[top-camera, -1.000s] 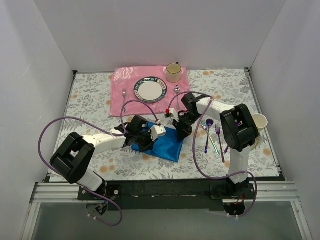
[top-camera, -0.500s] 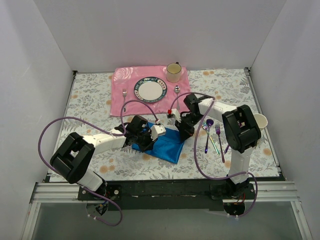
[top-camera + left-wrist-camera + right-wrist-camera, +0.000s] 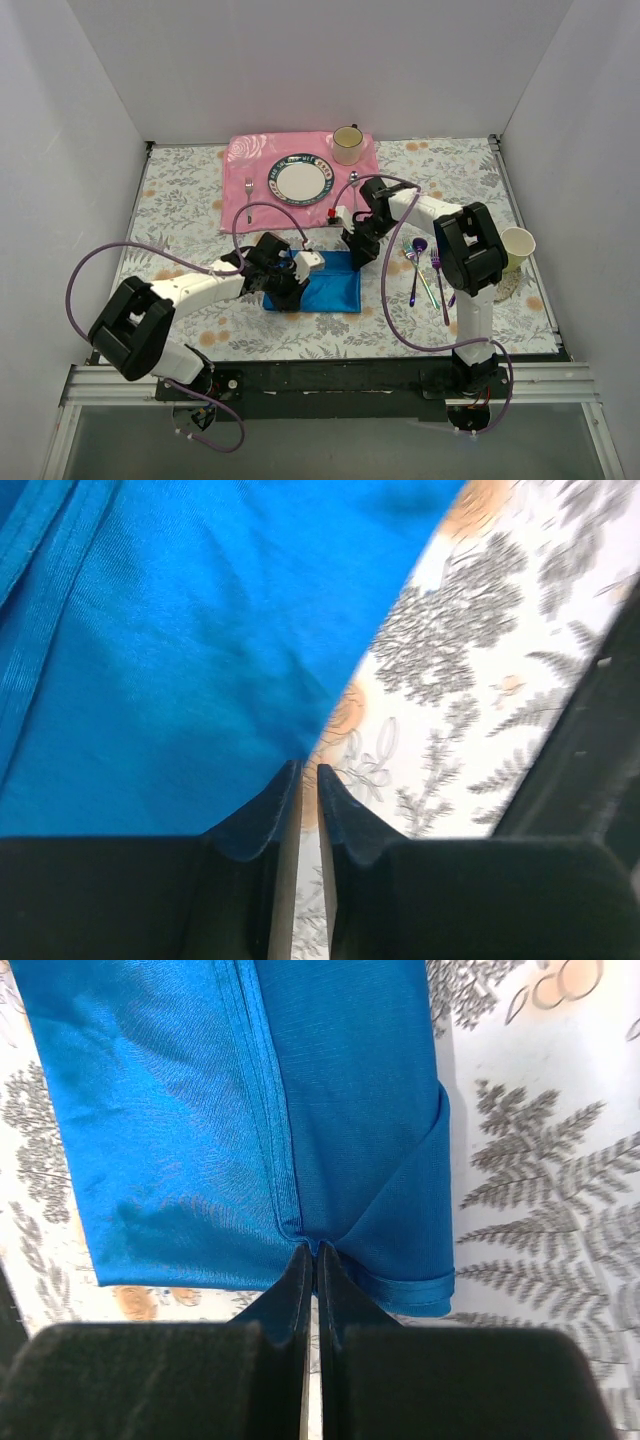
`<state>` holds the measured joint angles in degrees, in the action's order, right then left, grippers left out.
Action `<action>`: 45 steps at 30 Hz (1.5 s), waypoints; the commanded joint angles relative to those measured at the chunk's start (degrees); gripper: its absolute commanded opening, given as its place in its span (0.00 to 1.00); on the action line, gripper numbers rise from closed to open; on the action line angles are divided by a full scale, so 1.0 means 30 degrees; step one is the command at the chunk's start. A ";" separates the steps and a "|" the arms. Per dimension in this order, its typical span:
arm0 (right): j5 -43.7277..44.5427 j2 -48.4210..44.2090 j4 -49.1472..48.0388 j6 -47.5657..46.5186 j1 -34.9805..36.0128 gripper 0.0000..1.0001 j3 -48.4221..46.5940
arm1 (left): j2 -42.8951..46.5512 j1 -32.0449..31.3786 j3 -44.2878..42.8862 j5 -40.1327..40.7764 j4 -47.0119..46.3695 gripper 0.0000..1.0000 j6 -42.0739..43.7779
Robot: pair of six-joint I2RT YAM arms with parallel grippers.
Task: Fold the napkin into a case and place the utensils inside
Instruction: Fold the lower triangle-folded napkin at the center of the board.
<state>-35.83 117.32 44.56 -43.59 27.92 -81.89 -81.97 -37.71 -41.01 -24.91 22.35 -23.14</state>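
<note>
Right gripper is pressed together on the bright blue napkin. Its black fingers pinch the hem right where a stitched fold line ends, and the cloth puckers at the tips. One corner of the cloth is turned under beside the pinch.

Left gripper shows only a thin slit between its jaws. The tips meet the napkin's edge where the cloth gives way to the floral table; from my screen I cannot tell whether any cloth is caught between them.

The napkin lies fairly flat on the table between the two arms, just in front of the pink placemat and left of the utensils.

My count from the overhead view:
- One napkin.
- Four iridescent utensils lying close together, among them a spoon and a fork; I cannot make out the other two.
- On the placemat: one plate, one mug, one silver fork and one silver spoon.
- One paper cup by the right arm.
</note>
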 commanded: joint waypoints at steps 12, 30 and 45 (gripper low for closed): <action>0.2218 -0.0815 -0.2195 -0.4891 0.0331 0.01 0.1104 | -0.2379 0.5189 -0.6714 -0.1423 0.0841 0.36 0.1524; 0.2306 -0.1254 -0.1964 -0.5918 0.0361 0.10 0.0960 | -0.5750 0.4427 -0.5226 -0.0165 -0.0010 0.19 0.1940; 0.0168 -0.1782 0.2636 -0.1877 -0.0458 0.51 -0.3374 | -0.5370 0.3958 -0.3848 0.0157 0.0197 0.11 0.1853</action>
<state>-32.62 114.30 46.54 -53.08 28.10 -88.27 -98.13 -25.02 -54.78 -26.04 20.01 -17.98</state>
